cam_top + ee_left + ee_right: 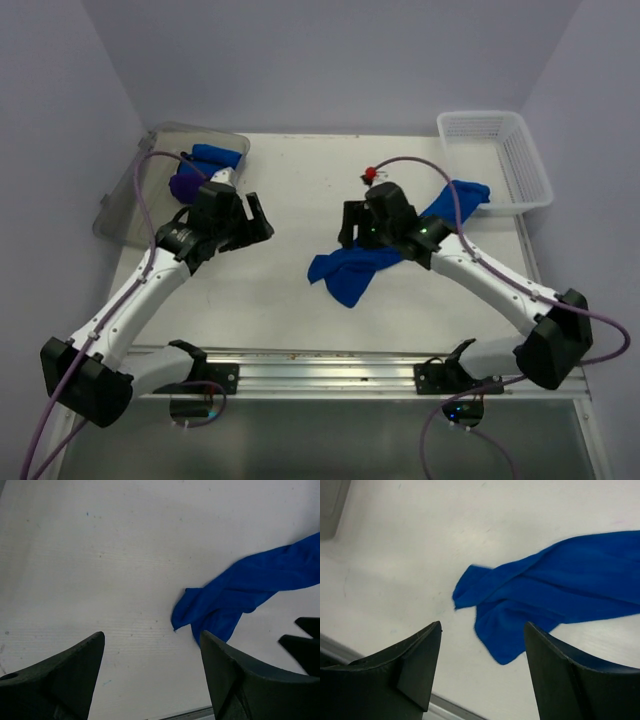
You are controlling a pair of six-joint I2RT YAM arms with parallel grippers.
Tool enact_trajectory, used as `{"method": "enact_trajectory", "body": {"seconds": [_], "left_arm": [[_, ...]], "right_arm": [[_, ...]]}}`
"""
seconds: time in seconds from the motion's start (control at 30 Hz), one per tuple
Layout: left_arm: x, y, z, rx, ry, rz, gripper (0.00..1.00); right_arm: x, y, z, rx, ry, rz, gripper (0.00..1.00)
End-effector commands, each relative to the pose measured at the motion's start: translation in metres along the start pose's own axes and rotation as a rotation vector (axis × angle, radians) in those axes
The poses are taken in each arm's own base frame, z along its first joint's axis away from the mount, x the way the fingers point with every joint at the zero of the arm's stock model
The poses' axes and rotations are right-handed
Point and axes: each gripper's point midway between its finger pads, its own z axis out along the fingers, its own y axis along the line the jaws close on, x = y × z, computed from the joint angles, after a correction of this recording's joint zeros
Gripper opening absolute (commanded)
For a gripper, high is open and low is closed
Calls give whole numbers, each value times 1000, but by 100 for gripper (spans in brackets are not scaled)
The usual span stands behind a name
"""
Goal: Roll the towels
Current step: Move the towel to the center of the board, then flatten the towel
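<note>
At table [290,320] centre, a blue towel [350,272] lies crumpled, unrolled. The left gripper [152,635] and right gripper [483,624] stand wide apart, holding nothing.

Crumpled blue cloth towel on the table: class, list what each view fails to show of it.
- Top view: middle of the crumpled royal-blue cloth towel, covered by the right arm.
- Both wrist views: its far end, cut off by the right frame edge.
- Every view: its underside, against the white table.

Top view high above table [300,200], both wrist views low, sharing blue towel [240,595]
</note>
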Motion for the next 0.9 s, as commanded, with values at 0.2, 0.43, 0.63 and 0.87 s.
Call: {"method": "enact_trajectory", "body": {"seconds": [0.2, 0.43, 0.63, 0.87], "left_arm": [[114, -65, 58, 117, 259, 89, 82], [142, -84, 102, 53, 287, 183, 73], [145, -81, 138, -21, 273, 215, 63], [147, -86, 169, -65, 293, 270, 45]], "right_arm": [[-34, -164, -59, 255, -174, 287, 71], [-15, -185, -54, 282, -127, 341, 72], [-11, -201, -50, 314, -114, 372, 72], [-14, -200, -54, 292, -123, 375, 72]]}}
